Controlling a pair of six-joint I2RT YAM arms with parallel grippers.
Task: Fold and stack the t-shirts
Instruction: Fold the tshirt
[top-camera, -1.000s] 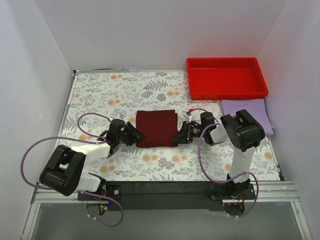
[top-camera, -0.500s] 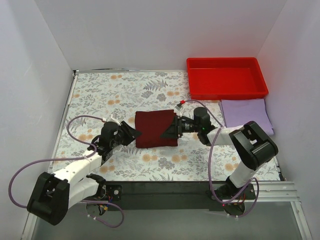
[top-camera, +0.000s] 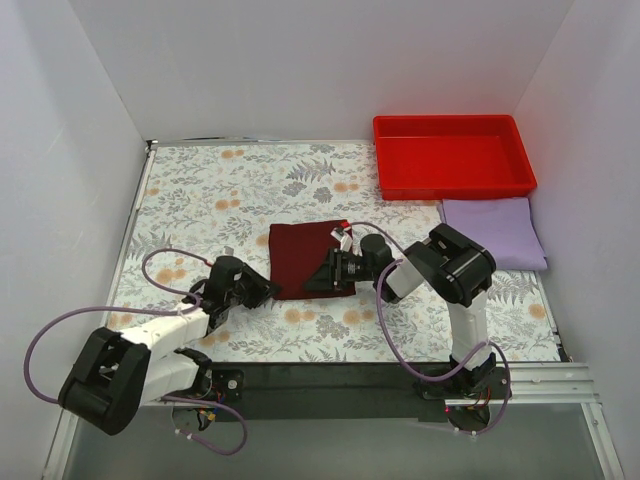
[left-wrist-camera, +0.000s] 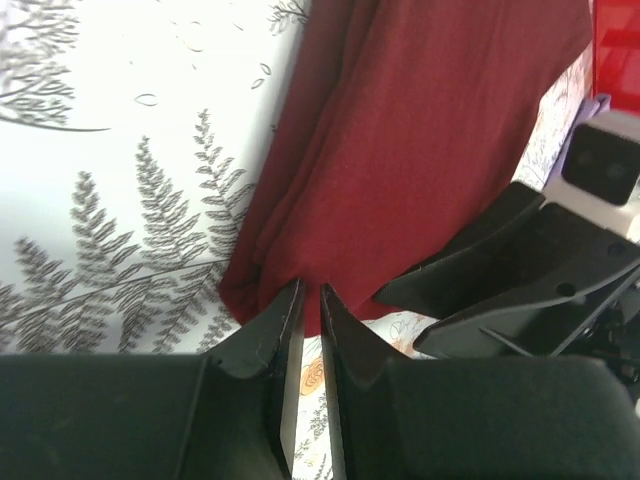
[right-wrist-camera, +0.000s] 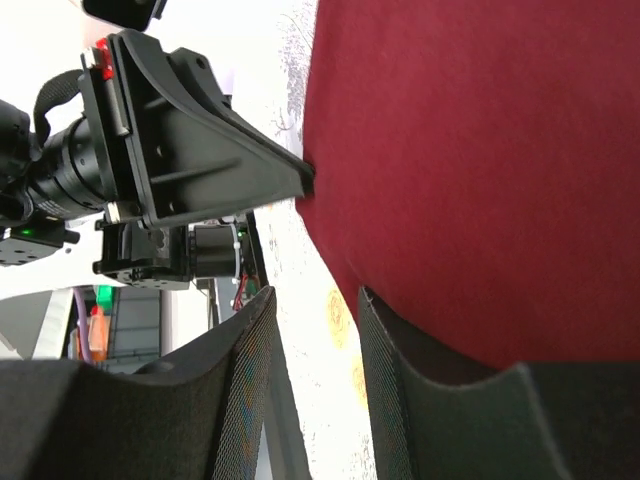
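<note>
Left claw (left-wrist-camera: 311, 288): closed to a slit, tips pinching lower-left corner of maroon t-shirt (top-camera: 300, 255). Right claw (right-wrist-camera: 317, 295): fingers apart over shirt's lower middle. Shirt folded, frame centre; lavender t-shirt (top-camera: 495, 230) mid-right on surface (top-camera: 220, 180).

Your left claw (left-wrist-camera: 311, 288) narrows onto the near-left corner of the maroon shirt (top-camera: 303, 254) — your right claw (right-wrist-camera: 316, 293) slides in over its edge.

Left gripper (left-wrist-camera: 310, 288): arm stretched low, jaws nearly closed, thin slit between. Right gripper (right-wrist-camera: 315, 292): just ahead, facing it, jaws parted.
</note>
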